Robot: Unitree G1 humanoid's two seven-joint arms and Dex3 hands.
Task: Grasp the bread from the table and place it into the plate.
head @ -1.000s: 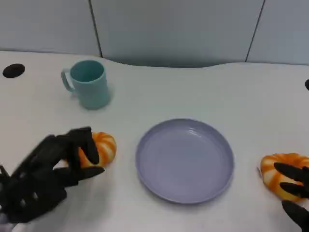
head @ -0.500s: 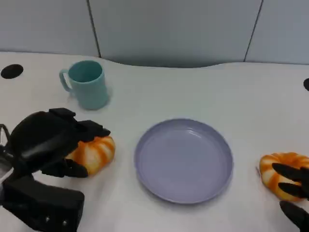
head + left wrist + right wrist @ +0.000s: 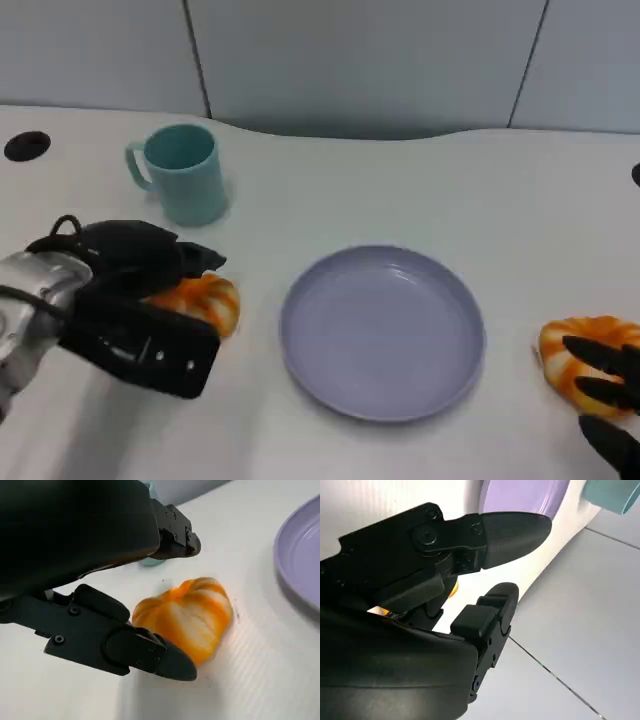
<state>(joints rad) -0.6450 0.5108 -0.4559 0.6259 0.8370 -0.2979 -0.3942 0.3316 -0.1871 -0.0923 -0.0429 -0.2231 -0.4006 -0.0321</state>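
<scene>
Left hand positioned over bread, left of plate.
The orange-and-white striped bread roll (image 3: pixel 205 303) lies on the white table (image 3: pixel 400 190), left of the round lavender plate (image 3: pixel 383 330); the left hand (image 3: pixel 140 290) straddles it, fingers (image 3: pixel 150 652) spread wide, not gripping.

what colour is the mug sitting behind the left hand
The mug is a light teal, plain with no pattern. It shows best in the head view.
</scene>
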